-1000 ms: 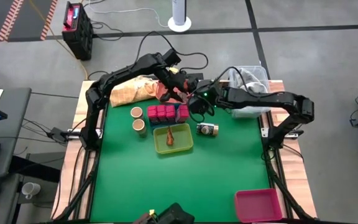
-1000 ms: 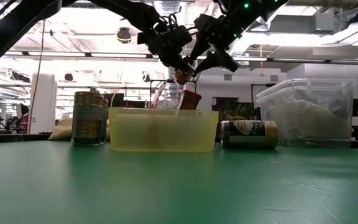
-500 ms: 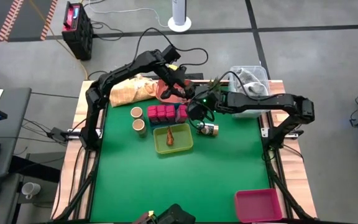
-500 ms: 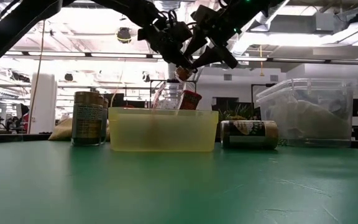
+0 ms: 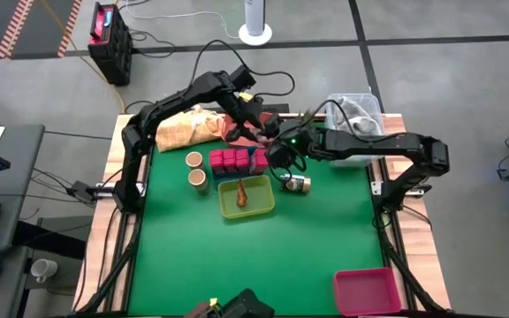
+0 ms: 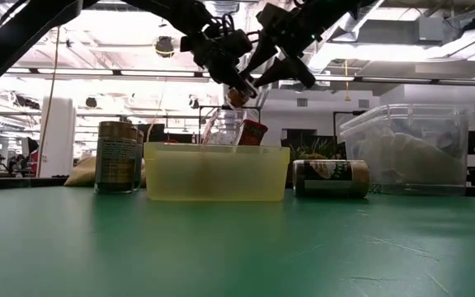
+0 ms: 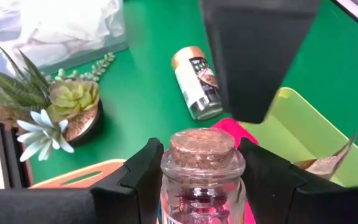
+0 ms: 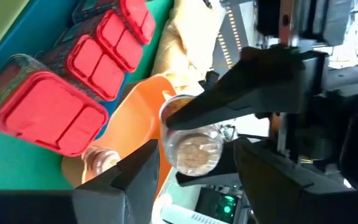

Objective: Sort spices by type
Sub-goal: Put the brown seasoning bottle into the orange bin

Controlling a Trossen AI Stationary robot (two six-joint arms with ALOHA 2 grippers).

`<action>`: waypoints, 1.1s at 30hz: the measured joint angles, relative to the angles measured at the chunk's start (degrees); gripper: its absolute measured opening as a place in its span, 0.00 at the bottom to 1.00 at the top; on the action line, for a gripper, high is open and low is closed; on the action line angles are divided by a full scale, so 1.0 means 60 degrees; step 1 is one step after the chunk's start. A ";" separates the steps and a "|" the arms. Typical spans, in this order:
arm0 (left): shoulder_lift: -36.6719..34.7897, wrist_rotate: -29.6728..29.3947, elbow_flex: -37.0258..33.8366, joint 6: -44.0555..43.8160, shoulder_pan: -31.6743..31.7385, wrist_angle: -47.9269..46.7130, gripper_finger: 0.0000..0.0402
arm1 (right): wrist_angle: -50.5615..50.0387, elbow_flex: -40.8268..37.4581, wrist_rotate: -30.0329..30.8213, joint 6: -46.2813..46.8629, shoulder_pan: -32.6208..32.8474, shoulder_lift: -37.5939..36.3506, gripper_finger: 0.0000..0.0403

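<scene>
A small glass jar (image 7: pixel 202 186) with a cork stopper (image 7: pixel 202 148) and dark red contents hangs in the air, with my left gripper (image 7: pixel 202 180) shut on it, above the row of pink-lidded boxes (image 5: pixel 237 160). My right gripper (image 8: pixel 196 163) is open and faces the cork (image 8: pixel 191 152), one finger on either side of it; I see no touch. Two tan round jars (image 5: pixel 193 160) stand left of the boxes. A brown pod (image 5: pixel 241 191) lies in the yellow-green tray (image 5: pixel 259 208). Another jar (image 5: pixel 296 184) lies on its side right of the tray. My left gripper pinches the glass jar just below the cork, at its shoulder (image 7: pixel 166 177), between its two fingers. The fingers slant down from the table's far left and lie across the jar. The jar (image 6: pixel 239 97) is lifted clear of the table and sticks out beyond the fingertips.
An orange bowl (image 8: pixel 135 106) and a yellow cloth (image 5: pixel 188 128) lie at the far left. A small potted plant (image 7: pixel 67 102) and a clear plastic bin (image 5: pixel 356 110) stand at the far right. A pink bin (image 5: pixel 367 291) sits at the near right corner.
</scene>
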 joint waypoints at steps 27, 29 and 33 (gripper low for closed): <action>0.0004 -0.0148 0.0457 0.0102 -0.0519 -0.0111 0.44 | -0.0467 0.0011 -0.0178 0.1246 -0.0007 0.0014 0.64; 0.0004 -0.0145 0.0463 0.0102 -0.0545 -0.0118 0.44 | -0.0454 0.0011 -0.0181 0.1217 -0.0007 0.0014 0.67; 0.0004 0.0023 0.0478 0.0095 -0.0557 -0.0112 0.44 | -0.0383 0.0011 -0.0182 0.1155 -0.0007 0.0020 0.77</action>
